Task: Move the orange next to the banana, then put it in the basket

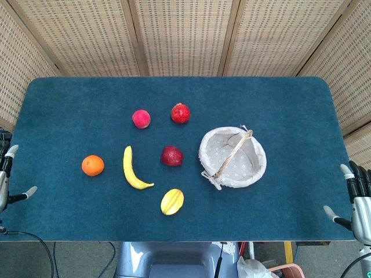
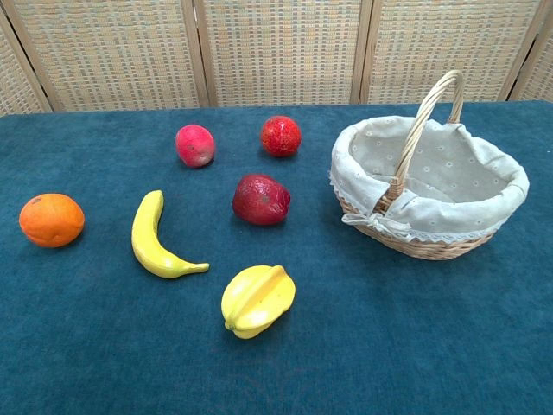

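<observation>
Orange [image 2: 52, 220] in colour and name, the round fruit is sitting left of the banana [image 2: 155, 237], looking firm, light and smooth, best cupped around its middle by the left hand [image 1: 8, 180], which is waiting empty, fingers spread.

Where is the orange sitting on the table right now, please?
In both views the orange rests on the left part of the blue table, just left of the banana without touching it, far from the basket on the right.
</observation>
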Motion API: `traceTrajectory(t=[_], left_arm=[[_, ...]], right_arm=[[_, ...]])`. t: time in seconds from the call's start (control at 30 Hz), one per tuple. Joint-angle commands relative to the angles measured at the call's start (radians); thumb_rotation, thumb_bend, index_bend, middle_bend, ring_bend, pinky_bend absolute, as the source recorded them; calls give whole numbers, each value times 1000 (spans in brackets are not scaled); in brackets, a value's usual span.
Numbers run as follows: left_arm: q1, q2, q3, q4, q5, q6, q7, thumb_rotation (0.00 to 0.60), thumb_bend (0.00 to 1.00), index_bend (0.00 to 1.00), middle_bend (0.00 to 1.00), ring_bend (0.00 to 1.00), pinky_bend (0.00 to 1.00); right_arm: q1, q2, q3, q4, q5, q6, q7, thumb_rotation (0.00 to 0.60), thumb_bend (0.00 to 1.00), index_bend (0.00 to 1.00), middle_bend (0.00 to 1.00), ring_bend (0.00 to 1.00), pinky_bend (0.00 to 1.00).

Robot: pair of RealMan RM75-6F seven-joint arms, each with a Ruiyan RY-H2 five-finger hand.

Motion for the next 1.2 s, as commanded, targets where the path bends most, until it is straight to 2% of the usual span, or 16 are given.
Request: traceTrajectory(t=[0.03, 0.27, 0.37, 0.4, 0.43, 0.47, 0.57, 0.67, 0.77, 0.87, 0.93, 1.1, 1.17, 1.2], left_arm=[[1, 0, -1, -2, 4, -3, 3, 600, 0, 0, 0, 0, 0], [-14, -9, -6, 18, -6, -48, 20, 600, 0, 0, 0, 0, 0], [-65, -26, -8, 74, 1, -136, 21, 600, 0, 0, 0, 0, 0], [-104, -39, -6, 121, -1, -215, 10, 600, 0, 0, 0, 0, 0], [-175, -70, -3, 207, -1, -350, -7, 600, 0, 0, 0, 0, 0], [-227, -107, -3, 299, 16, -437, -61, 600, 0, 0, 0, 0, 0], [-289, -184, 17, 456, 99, -508, -185, 600, 0, 0, 0, 0, 6], [-328, -252, 38, 573, 165, -524, -265, 600, 0, 24, 0, 0, 44], [-348, -296, 46, 640, 197, -517, -316, 600, 0, 82, 5, 3, 92], [-373, -344, 48, 705, 223, -505, -366, 600, 0, 143, 55, 46, 140], [-381, -355, 52, 721, 228, -508, -374, 600, 0, 200, 109, 80, 164], [-414, -373, 63, 722, 235, -553, -386, 600, 0, 245, 133, 93, 174], [-423, -375, 64, 716, 233, -564, -382, 600, 0, 283, 176, 132, 216], [-427, -374, 64, 712, 233, -566, -377, 600, 0, 330, 233, 180, 263]], right_arm=[[-1, 2, 0, -1, 4, -3, 1, 600, 0, 0, 0, 0, 0], [-3, 11, -4, -9, 1, -6, 19, 600, 0, 0, 0, 0, 0], [-1, 12, -4, -9, 4, -12, 22, 600, 0, 0, 0, 0, 0], [1, 12, -3, -9, 5, -16, 23, 600, 0, 0, 0, 0, 0], [4, 11, -1, -8, 10, -22, 19, 600, 0, 0, 0, 0, 0], [6, 9, 1, -7, 16, -27, 17, 600, 0, 0, 0, 0, 0], [11, 6, 5, -6, 29, -38, 10, 600, 0, 0, 0, 0, 0], [16, 3, 9, -4, 42, -48, 4, 600, 0, 0, 0, 0, 0], [19, -1, 11, -2, 48, -55, -3, 600, 0, 0, 0, 0, 0], [23, -5, 11, 0, 55, -64, -11, 600, 0, 0, 0, 0, 0], [23, -6, 11, 1, 57, -65, -13, 600, 0, 0, 0, 0, 0], [24, -7, 11, 1, 58, -67, -11, 600, 0, 0, 0, 0, 0], [23, -7, 11, 1, 58, -65, -9, 600, 0, 0, 0, 0, 0], [23, -6, 11, 1, 58, -65, -7, 600, 0, 0, 0, 0, 0]])
